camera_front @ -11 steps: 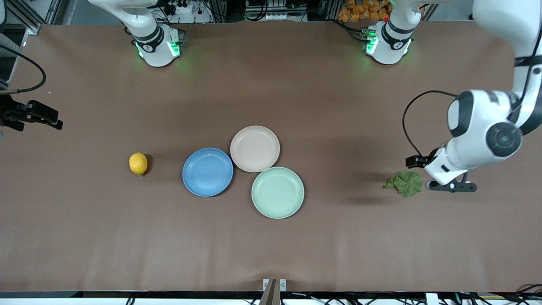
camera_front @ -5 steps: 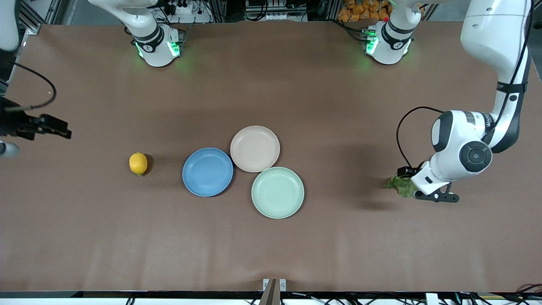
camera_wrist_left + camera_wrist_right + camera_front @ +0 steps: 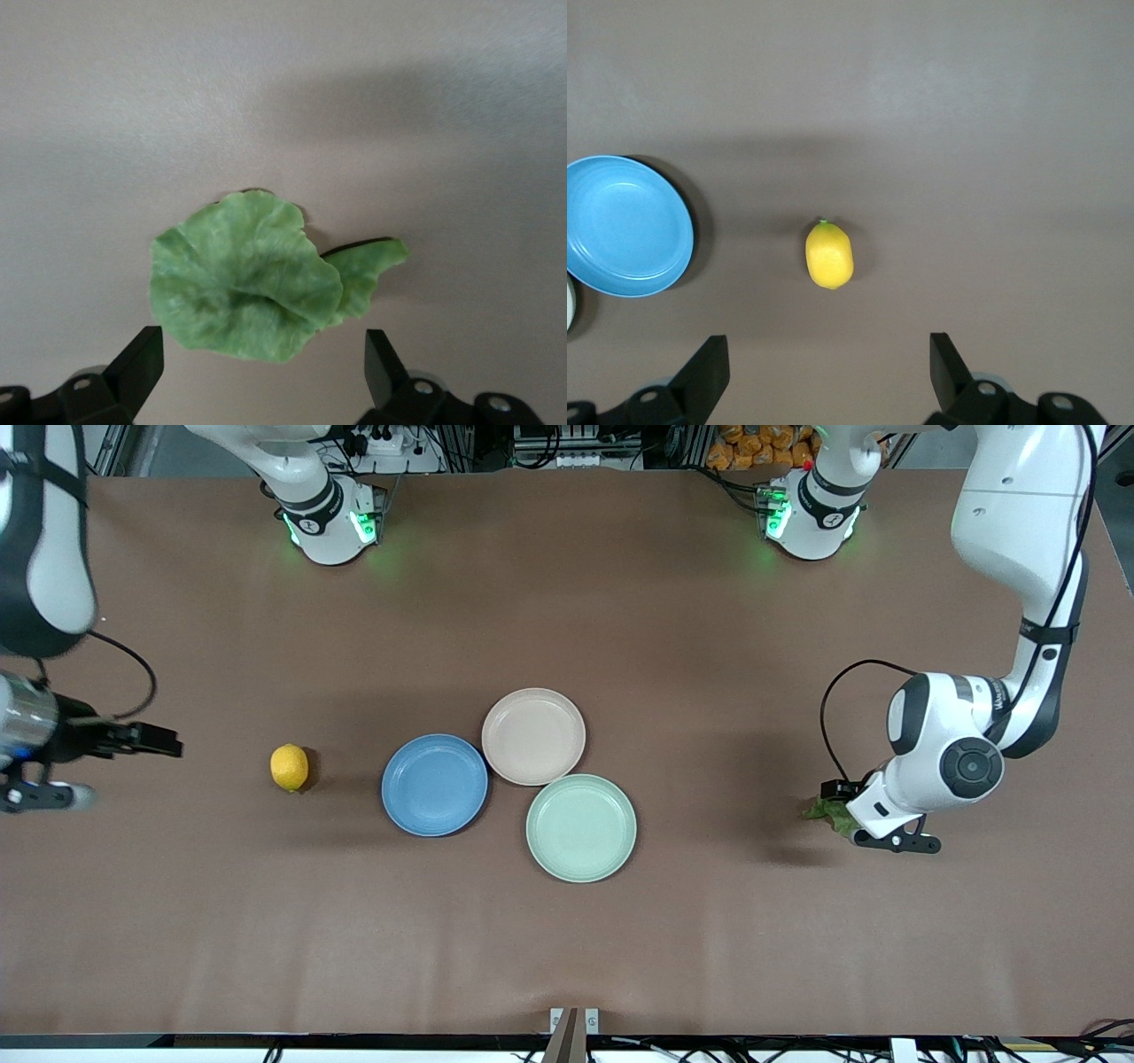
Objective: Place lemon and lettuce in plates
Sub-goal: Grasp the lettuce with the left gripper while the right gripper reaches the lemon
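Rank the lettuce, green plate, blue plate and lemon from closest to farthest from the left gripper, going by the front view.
1. Lettuce, under the left gripper.
2. Green plate, mid-table.
3. Blue plate, beside it.
4. Lemon, toward the right arm's end.

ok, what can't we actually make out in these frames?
- Lettuce, front view: mostly covered by the left arm's wrist; only a green edge shows. The left wrist view shows it whole.
- Left gripper, front view: partly hidden under its own wrist.
- Right gripper, front view: just inside the picture's edge at the right arm's end of the table; wrist view shows it open, lemon ahead.
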Controlling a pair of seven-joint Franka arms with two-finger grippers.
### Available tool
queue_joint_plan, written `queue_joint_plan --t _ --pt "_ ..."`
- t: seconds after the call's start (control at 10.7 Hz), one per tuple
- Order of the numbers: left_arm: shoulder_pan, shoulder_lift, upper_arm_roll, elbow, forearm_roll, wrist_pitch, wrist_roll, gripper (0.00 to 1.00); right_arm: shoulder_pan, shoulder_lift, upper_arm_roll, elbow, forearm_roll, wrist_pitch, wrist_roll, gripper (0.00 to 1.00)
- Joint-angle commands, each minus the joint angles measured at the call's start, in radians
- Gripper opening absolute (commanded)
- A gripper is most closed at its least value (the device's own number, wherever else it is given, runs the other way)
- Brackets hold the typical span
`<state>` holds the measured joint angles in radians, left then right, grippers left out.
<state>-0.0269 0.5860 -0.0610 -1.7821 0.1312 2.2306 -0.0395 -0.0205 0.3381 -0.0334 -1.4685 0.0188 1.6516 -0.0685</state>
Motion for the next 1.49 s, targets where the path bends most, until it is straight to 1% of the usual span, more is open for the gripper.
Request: queue_joint_plan --t 0.0,0.09,0.19,0.28,0.47,0.56,0.65,0.84,1.12,1.31,1.4 --pt "0.004 0.049 0.001 0.02 0.007 0.036 0.021 1.0 0.004 0.054 0.004 -0.021 0.026 0.046 0.012 1.0" --pt "0.004 0.055 0.001 0.02 0.007 0.038 0.021 1.0 0.007 0.07 0.004 -0.047 0.027 0.065 0.012 1.0" --pt "0.004 0.061 0.001 0.021 0.007 0.038 0.021 0.95 0.013 0.073 0.004 -0.096 0.027 0.121 0.012 1.0" --pt "0.004 0.07 0.001 0.023 0.007 0.041 0.021 0.78 0.011 0.071 0.004 -0.155 0.027 0.185 0.012 1.0" --pt "0.004 0.074 0.001 0.021 0.01 0.053 0.024 0.33 0.017 0.073 0.006 -0.191 0.027 0.21 0.012 1.0" --pt "0.004 0.075 0.001 0.023 0.011 0.053 0.027 0.08 0.022 0.073 0.006 -0.231 0.027 0.255 0.012 1.0" --pt "0.002 0.075 0.001 0.021 0.011 0.053 0.026 0.0 0.021 0.073 0.006 -0.283 0.027 0.31 0.012 1.0" --pt "0.002 0.075 0.001 0.021 0.013 0.053 0.026 0.0 0.019 0.09 0.006 -0.334 0.03 0.365 0.012 1.0" --pt "0.001 0.051 0.0 0.024 0.01 0.052 0.023 0.0 0.016 0.125 0.007 -0.351 0.038 0.381 0.01 1.0" --pt "-0.004 0.009 -0.008 0.024 0.005 0.028 0.013 0.0 0.011 0.169 0.006 -0.351 0.099 0.392 0.001 1.0" --pt "-0.004 -0.017 -0.017 0.026 -0.001 0.003 0.012 0.0 0.016 0.186 0.004 -0.351 0.099 0.414 0.001 1.0"
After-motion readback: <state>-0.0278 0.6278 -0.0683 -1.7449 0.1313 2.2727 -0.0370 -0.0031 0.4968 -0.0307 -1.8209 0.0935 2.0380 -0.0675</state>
